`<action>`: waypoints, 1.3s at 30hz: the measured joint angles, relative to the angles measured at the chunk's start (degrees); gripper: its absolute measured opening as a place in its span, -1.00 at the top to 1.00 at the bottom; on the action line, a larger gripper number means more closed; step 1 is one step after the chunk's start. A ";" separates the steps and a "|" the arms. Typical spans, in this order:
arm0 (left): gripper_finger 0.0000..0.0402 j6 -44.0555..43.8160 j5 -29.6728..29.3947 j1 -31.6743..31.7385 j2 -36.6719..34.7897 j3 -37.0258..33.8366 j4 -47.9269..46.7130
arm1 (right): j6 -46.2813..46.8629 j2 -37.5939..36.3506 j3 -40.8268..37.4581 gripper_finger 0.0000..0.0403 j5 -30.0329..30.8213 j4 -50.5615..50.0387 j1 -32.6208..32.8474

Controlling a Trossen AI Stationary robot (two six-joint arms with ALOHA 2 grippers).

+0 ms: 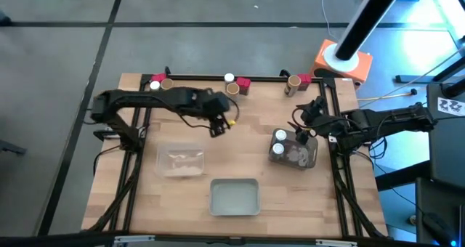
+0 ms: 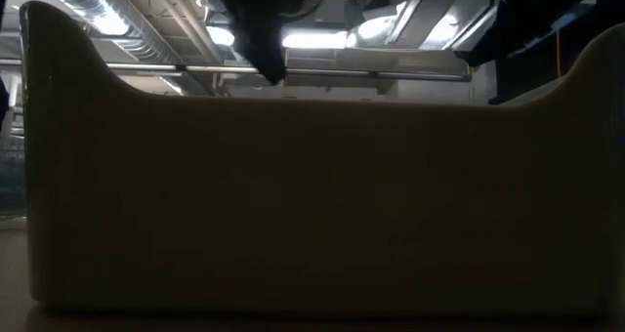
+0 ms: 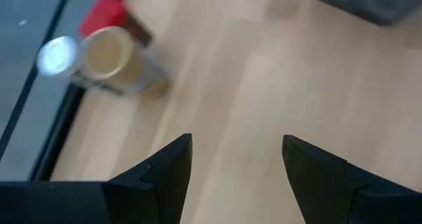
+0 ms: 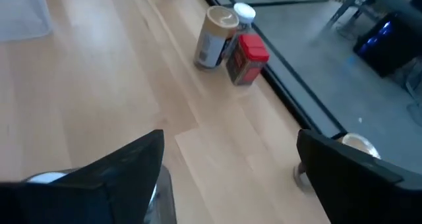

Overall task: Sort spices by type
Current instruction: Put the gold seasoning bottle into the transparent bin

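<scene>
Spices stand in groups along the table's far edge. The middle group is a tan cylinder (image 3: 115, 59), a white-lidded jar (image 3: 58, 56) and a red packet (image 3: 105, 16). My left gripper (image 1: 222, 125) hangs open over bare wood, on the near side of this group (image 1: 236, 84). Another group (image 1: 158, 83) stands at the far left, and a tan cylinder with a red packet (image 1: 296, 81) at the far right. Two white-lidded jars (image 1: 278, 142) stand in the right tray (image 1: 305, 158). My right gripper (image 1: 304, 131) is open above that tray, holding nothing.
A clear tray (image 1: 180, 160) lies left of centre and a pale tray (image 1: 235, 196) near the front edge. The pale tray's wall (image 2: 312, 205) fills the low view. Black rails run along the table's far edge and sides. Bare wood lies between the trays and the far row.
</scene>
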 joint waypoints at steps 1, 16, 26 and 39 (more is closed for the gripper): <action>-0.09 -0.30 -0.30 0.87 -1.82 -1.75 0.50 | -1.11 0.41 0.00 -0.72 0.32 1.07 0.00; -0.09 3.98 -10.85 11.10 -15.48 -15.67 1.01 | -15.09 8.59 0.00 -0.72 0.10 12.80 -1.95; -0.26 6.70 -10.84 16.64 -15.44 -15.78 0.05 | -14.43 15.76 0.00 -0.72 -4.30 14.36 -8.97; -0.60 5.02 -10.89 38.80 -12.86 -15.78 -1.15 | -18.63 18.21 0.00 -0.72 -13.35 16.25 -19.86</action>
